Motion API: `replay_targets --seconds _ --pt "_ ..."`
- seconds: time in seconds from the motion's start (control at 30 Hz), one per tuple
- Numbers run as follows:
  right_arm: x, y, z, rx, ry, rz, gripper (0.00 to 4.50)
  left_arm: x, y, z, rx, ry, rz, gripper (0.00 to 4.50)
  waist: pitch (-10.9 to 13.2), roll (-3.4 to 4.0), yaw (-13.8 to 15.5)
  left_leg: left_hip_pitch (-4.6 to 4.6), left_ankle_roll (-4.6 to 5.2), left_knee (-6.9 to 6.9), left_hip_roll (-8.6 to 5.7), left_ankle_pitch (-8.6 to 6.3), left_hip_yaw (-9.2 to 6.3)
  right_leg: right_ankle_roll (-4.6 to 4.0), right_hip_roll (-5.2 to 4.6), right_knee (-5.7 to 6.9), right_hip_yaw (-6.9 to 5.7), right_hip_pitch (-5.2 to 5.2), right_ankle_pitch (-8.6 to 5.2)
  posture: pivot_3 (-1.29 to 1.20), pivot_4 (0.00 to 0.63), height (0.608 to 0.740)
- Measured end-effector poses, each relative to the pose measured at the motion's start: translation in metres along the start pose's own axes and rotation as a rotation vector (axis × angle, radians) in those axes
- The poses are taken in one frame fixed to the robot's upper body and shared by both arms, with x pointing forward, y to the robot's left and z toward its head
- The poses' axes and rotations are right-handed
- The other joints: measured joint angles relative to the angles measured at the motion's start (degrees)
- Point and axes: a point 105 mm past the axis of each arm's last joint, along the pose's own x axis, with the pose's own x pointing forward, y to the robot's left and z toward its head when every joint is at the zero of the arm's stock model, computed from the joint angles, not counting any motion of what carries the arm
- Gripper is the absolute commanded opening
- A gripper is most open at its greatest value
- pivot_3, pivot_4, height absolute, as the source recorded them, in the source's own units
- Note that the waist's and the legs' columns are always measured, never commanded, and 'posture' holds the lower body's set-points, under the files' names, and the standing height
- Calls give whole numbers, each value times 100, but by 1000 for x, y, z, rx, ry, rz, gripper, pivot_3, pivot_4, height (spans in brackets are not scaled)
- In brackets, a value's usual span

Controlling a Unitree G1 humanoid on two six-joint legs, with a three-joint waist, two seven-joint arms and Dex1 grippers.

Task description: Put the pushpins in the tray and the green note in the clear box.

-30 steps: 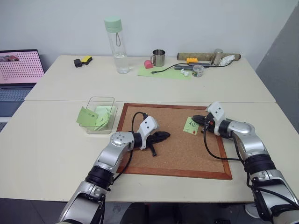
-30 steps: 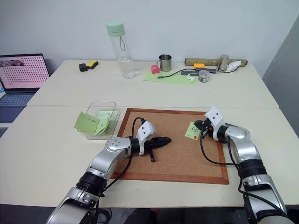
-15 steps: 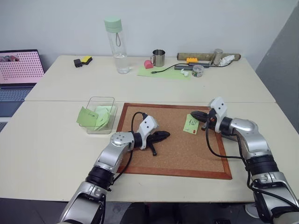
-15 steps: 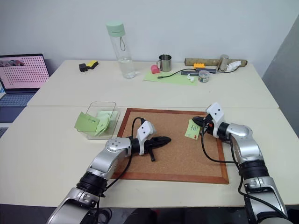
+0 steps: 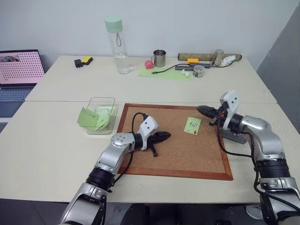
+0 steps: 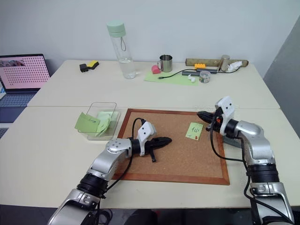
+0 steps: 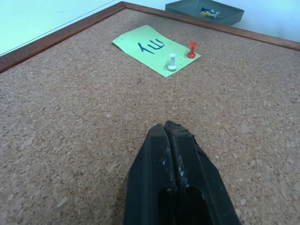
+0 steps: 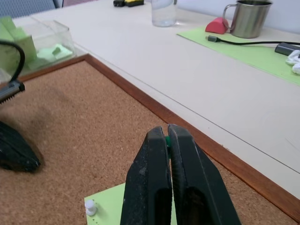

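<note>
The right hand (image 5: pixel 202 110) hovers closed above the corkboard (image 5: pixel 176 159), beside the green note (image 5: pixel 192 125).

Green note (image 7: pixel 153 48) flat on right of corkboard, white and red pushpins (image 7: pixel 172 62) upright in it; grey tray (image 7: pixel 205 10) right beyond; clear box (image 5: pixel 101 115) left.

You are looking at an office or lab workroom. Two plain beige tables (image 5: pixel 61 89) stand pushed together against a bare white wall (image 5: pixel 187 23). At the left edge of the frame an open laptop (image 5: pixel 18 75) shows a dotted pattern. Along the top of the frame sit a clear water bottle (image 5: pixel 117 44), a steel mug (image 5: pixel 159 58) and a cable (image 5: pixel 171 69). A framed cork board (image 5: pixel 178 145) lies at centre.
</note>
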Motion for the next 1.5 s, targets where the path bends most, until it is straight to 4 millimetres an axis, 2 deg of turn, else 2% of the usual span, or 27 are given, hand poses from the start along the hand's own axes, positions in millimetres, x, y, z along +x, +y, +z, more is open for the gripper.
replay_targets --seconds 0.13,0.2,0.37,0.57,0.6,0.63,1.03,1.07,1.17,1.2,1.3,1.43,1.5 --pt "-8 -3 -6 36 20 -26 60 1 -1 1 -1 -5 -2 0 0 0 5 -1 1 0 0 0 0 0 0 0 1 0 0 0 150 740" --pt "-19 -11 -8 16 51 -67 60 2 -1 1 -1 -7 -4 0 0 1 22 -3 1 0 -2 -1 0 0 -2 -2 0 0 0 0 150 740" --pt "-65 -45 -28 -42 205 -246 60 0 0 0 -2 -5 2 0 -2 4 17 0 2 -2 -1 -1 1 0 -1 -1 1 1 0 0 150 740" --pt "-87 -59 -53 -15 310 -347 60 -1 1 -1 -2 -2 5 0 -6 10 9 4 4 -2 -1 0 4 0 0 1 2 6 0 0 150 740" --pt "-89 -60 -56 -11 321 -360 459 -1 1 -1 -2 -1 4 0 -6 10 9 3 4 -2 -1 0 4 0 0 1 2 6 0 0 150 740" --pt "-91 -62 -58 -7 328 -372 568 -1 1 -2 -1 0 4 0 -6 10 9 4 4 -2 -1 0 3 0 0 1 2 6 0 0 150 740" --pt "-94 -65 -64 11 354 -396 3192 -1 0 -2 2 4 5 0 -7 11 9 3 4 -2 -1 0 3 1 0 1 2 6 0 0 150 740" --pt "-94 -65 -63 10 346 -390 3339 -1 0 -2 1 4 5 0 -7 11 8 3 4 -2 -1 0 3 1 0 1 2 6 0 0 150 740" --pt "-86 -55 -49 -15 298 -325 3339 -1 0 -2 1 4 5 0 -8 13 6 3 4 -3 0 0 2 1 0 1 1 6 0 0 150 740" --pt "-82 -43 -40 -74 288 -248 3339 -1 0 -2 0 2 4 0 -9 14 9 2 4 -3 0 0 1 1 0 -1 0 6 -1 0 150 740" --pt "-69 -21 -31 -150 267 -128 3339 -1 0 -2 0 4 6 0 -10 13 3 3 5 -3 0 0 2 2 1 -1 2 7 -1 0 150 740" --pt "-37 20 -35 -168 217 35 3339 -1 0 -2 1 4 6 0 -11 10 2 6 4 -2 0 0 -1 2 1 0 0 8 -1 0 150 740" --pt "-30 30 -41 -164 223 72 3339 -1 0 -2 1 3 3 0 -11 10 3 5 3 -2 0 0 0 2 1 -2 1 8 -1 0 150 740"
